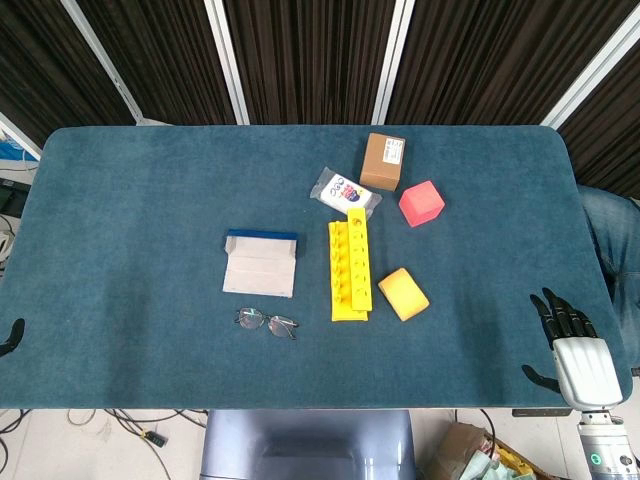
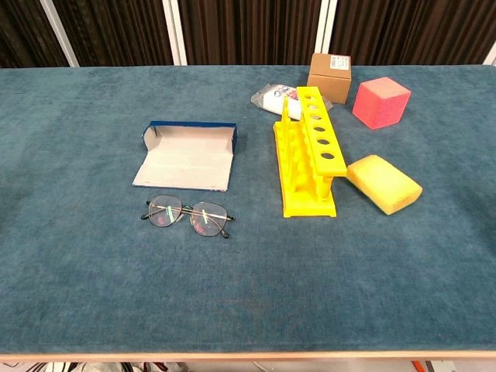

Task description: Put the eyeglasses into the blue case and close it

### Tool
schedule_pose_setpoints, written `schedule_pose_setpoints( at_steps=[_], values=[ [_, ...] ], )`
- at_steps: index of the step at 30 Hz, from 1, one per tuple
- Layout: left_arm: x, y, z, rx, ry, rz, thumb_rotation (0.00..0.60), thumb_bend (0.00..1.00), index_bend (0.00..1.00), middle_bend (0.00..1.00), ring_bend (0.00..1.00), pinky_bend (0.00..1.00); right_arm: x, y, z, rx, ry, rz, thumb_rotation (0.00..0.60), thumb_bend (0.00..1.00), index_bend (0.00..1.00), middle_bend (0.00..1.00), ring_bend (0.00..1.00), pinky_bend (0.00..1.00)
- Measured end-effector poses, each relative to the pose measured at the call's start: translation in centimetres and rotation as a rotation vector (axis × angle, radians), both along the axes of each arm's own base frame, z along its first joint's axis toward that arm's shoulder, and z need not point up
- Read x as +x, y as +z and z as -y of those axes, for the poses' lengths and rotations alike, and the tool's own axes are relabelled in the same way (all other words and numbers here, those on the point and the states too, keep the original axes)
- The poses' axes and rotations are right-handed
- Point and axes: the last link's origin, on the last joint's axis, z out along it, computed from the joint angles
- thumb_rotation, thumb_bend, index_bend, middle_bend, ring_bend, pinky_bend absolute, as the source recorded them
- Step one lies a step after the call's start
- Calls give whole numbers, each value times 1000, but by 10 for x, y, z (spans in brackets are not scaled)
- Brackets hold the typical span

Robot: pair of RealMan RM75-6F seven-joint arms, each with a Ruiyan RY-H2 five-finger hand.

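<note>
The thin-rimmed eyeglasses [image 1: 266, 322] [image 2: 188, 216] lie folded on the blue tabletop, just in front of the blue case [image 1: 260, 263] [image 2: 186, 157]. The case lies open and flat, its pale lining up and nothing inside it. My right hand [image 1: 572, 345] hovers above the table's front right corner, far from both, with its fingers apart and holding nothing. Of my left hand [image 1: 10, 337] only a dark tip shows at the far left edge, so how it stands is unclear. Neither hand appears in the chest view.
A yellow tube rack [image 1: 350, 270] [image 2: 308, 151] stands right of the case, with a yellow sponge [image 1: 403, 294] [image 2: 384, 183] beside it. Behind them are a pink cube [image 1: 421, 203] [image 2: 380, 101], a cardboard box [image 1: 382, 161] [image 2: 329, 77] and a white packet [image 1: 345, 191] [image 2: 271, 97].
</note>
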Motion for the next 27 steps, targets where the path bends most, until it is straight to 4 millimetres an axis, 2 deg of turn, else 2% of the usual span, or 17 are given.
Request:
schedule_pose_setpoints(
  at_steps=[27],
  values=[
    [2,-1,0,4,2,6,600,362,51,21,0,0,1,0,0,-5,13,5,600,110,0,0,108,187]
  ],
)
